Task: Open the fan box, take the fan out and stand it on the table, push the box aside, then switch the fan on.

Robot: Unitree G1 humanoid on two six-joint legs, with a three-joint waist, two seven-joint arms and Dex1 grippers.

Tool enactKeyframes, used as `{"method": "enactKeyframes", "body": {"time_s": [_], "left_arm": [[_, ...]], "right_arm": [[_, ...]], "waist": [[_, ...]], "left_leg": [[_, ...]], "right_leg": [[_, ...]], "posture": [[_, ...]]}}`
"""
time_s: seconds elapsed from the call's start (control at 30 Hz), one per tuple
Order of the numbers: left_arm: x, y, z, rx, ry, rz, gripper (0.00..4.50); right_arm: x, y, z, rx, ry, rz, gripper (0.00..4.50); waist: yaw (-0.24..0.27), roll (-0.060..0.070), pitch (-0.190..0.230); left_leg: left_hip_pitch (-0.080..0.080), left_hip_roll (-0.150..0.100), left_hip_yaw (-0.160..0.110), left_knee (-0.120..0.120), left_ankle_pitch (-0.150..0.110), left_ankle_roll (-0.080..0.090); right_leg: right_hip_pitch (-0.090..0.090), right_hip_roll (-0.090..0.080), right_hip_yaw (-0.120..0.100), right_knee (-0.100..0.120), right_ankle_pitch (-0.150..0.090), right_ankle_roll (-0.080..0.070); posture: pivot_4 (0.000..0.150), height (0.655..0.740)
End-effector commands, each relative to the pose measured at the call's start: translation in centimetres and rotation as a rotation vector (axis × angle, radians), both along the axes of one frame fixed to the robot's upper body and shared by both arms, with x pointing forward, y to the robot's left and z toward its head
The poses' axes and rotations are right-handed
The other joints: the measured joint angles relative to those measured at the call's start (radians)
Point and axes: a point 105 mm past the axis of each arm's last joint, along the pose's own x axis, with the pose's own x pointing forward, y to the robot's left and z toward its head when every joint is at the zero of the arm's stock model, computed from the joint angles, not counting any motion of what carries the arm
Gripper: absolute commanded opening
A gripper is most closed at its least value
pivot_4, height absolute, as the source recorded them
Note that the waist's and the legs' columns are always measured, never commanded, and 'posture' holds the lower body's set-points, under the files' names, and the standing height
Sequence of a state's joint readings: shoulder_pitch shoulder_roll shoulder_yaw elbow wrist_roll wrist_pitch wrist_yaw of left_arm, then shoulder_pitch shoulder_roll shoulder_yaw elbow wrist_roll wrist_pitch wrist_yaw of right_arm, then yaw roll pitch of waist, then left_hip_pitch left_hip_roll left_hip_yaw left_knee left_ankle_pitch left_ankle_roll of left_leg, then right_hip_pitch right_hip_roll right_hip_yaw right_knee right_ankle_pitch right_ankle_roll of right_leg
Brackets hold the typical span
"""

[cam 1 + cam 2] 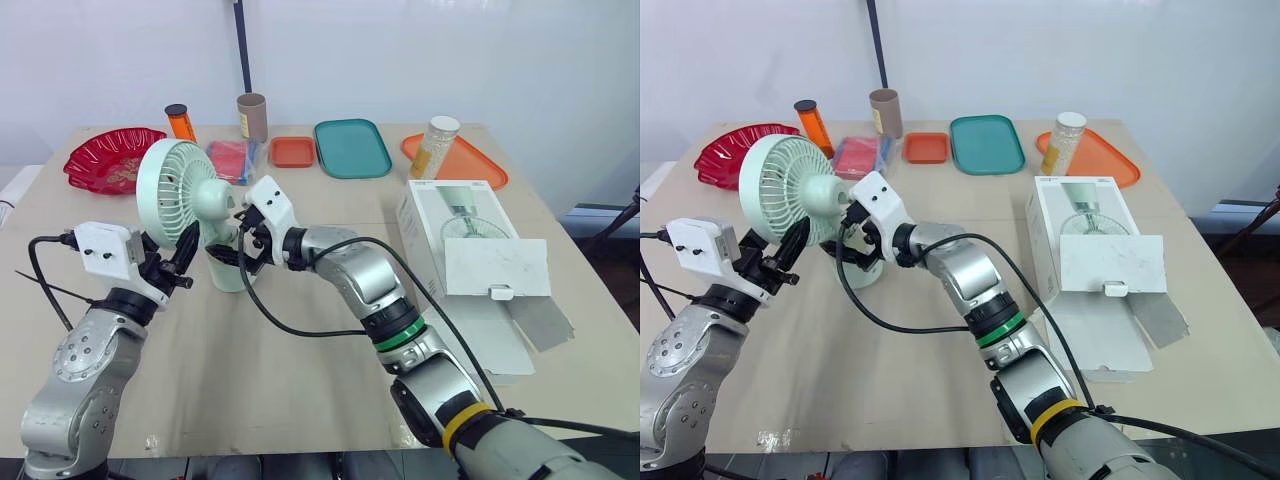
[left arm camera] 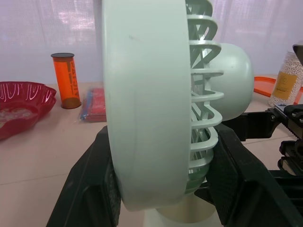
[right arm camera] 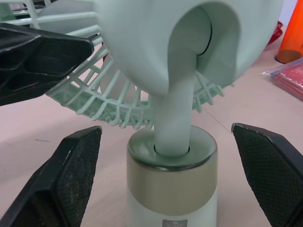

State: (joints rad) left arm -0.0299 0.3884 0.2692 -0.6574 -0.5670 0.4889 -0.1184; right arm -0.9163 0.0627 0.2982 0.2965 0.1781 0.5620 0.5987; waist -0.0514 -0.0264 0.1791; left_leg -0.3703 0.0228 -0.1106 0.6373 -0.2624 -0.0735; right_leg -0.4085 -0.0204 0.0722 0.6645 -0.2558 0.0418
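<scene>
left hand (image 1: 180,255) clamped on fan (image 1: 185,190) head; right hand (image 1: 243,250) wide, straddling fan base, not touching. Fan upright on tabletop (image 1: 300,340). Box (image 1: 455,235) open, well apart on right. Unboxing and standing look done; switch-on likely left.

Along the counter's (image 1: 300,360) far edge sat a red bowl (image 1: 110,158) at the left corner, then an orange canister (image 1: 180,122), a red packet (image 1: 232,160), a brown tube (image 1: 252,117), a small orange tray (image 1: 293,151), a teal tray (image 1: 351,147), and an orange tray (image 1: 470,160) behind a bead jar (image 1: 435,146).
</scene>
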Motion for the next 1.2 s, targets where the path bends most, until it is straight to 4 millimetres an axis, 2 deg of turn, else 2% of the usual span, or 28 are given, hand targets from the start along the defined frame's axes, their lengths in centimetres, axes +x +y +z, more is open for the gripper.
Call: {"method": "enactKeyframes", "body": {"time_s": [0.03, 0.13, 0.73, 0.83, 0.87, 0.9, 1.2], "left_arm": [[-0.80, -0.50, 1.85, 0.021, -0.086, -0.015, 1.88], [-0.79, -0.51, 1.78, 0.021, -0.085, -0.016, 1.88], [-0.73, -0.64, 2.02, 0.020, -0.094, -0.024, 1.88], [-0.74, -0.75, 2.02, 0.019, -0.095, -0.028, 1.88], [-0.77, -0.78, 2.01, 0.018, -0.094, -0.028, 1.88], [-0.78, -0.80, 2.01, 0.018, -0.094, -0.029, 1.88], [-0.81, -1.09, 2.01, 0.009, -0.096, -0.047, 1.88]], "right_arm": [[-0.05, 0.57, 2.04, 0.047, -0.055, 0.003, 3.17], [-0.04, 0.64, 2.13, 0.052, -0.052, 0.003, 1.81], [0.01, 0.96, 1.58, 0.044, -0.030, 0.003, 1.81], [-0.08, 1.03, 1.63, 0.050, -0.031, 0.005, 1.04], [-0.14, 1.05, 1.66, 0.052, -0.031, 0.007, 0.56], [-0.16, 1.06, 1.68, 0.053, -0.031, 0.008, 0.36], [-0.21, 0.89, 1.53, 0.046, -0.028, 0.013, 0.36]], "waist": [[0.000, 0.000, 0.000], [0.001, 0.000, 0.000], [0.001, 0.000, 0.000], [0.001, 0.000, 0.000], [0.001, 0.000, 0.000], [0.001, 0.000, 0.000], [0.001, 0.000, 0.000]], "left_leg": [[0.000, 0.000, 0.000, 0.000, 0.000, 0.000], [0.000, 0.000, 0.000, 0.000, 0.000, 0.000], [0.000, 0.000, -0.001, 0.000, 0.001, -0.001], [0.000, 0.000, -0.001, 0.000, 0.001, -0.001], [0.000, 0.000, -0.001, 0.000, 0.001, -0.001], [0.000, 0.000, -0.001, 0.000, 0.001, -0.001], [0.000, 0.000, -0.001, 0.000, 0.001, -0.001]], "right_leg": [[0.000, 0.000, 0.000, 0.000, 0.000, 0.000], [0.000, 0.000, 0.000, 0.000, 0.000, 0.000], [0.000, 0.000, -0.001, 0.000, 0.000, 0.000], [0.000, 0.000, -0.001, 0.000, 0.000, 0.000], [0.000, 0.000, -0.001, 0.000, 0.000, 0.000], [0.000, 0.000, -0.001, 0.000, 0.000, 0.000], [0.000, 0.000, -0.001, 0.000, 0.000, 0.000]], "posture": [[0.150, 0.7400], [0.150, 0.7400], [0.150, 0.7400], [0.150, 0.7400], [0.150, 0.7400], [0.150, 0.7400], [0.150, 0.7400]]}}
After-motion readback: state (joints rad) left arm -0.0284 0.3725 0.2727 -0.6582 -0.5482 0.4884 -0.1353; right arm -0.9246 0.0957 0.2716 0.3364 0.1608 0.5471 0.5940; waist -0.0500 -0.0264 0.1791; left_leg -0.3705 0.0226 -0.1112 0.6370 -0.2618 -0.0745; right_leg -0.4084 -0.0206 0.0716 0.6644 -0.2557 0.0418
